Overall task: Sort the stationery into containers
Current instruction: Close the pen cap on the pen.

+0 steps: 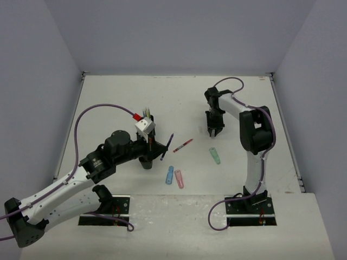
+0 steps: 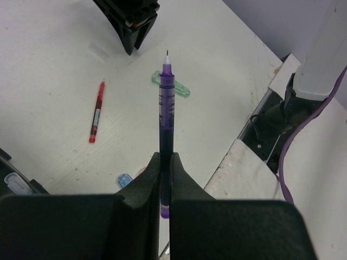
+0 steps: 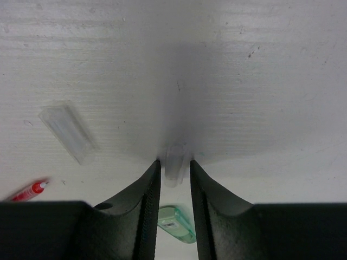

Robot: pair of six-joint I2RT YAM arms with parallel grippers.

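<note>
left claw [image 2: 165,157]: clamped hard on the purple pen [image 2: 166,103], gripping near its butt end. The tip points to the top of the wrist view and the pen is off the table [image 1: 119,92].
right claw [image 1: 213,131]: right of centre in the top view, tips down at the tabletop. The gap is narrow, with a small clear cap [image 3: 174,158] between the fingers (can't tell if the pads bite it).
organiser [image 1: 149,118]: left of centre in the top view, mostly hidden under my left wrist. Green pens [image 1: 142,115] stick up at its far end.
loose: red pen [image 1: 183,144] at centre, between my claws. Green piece [image 1: 215,156] just below the right claw. Blue piece [image 1: 169,175] and pink piece [image 1: 178,178] side by side, lower centre. Second clear cap [image 3: 68,132] at the left of the right wrist view.
edges: walls at the left, top and right of the top view, and the right claw is well apart from the right table edge. In the left wrist view the table edge runs diagonally down the right side, with the pen tip inside it.
room: bare tabletop spans the upper part of the top view, plus a strip between the red pen and the right claw.
</note>
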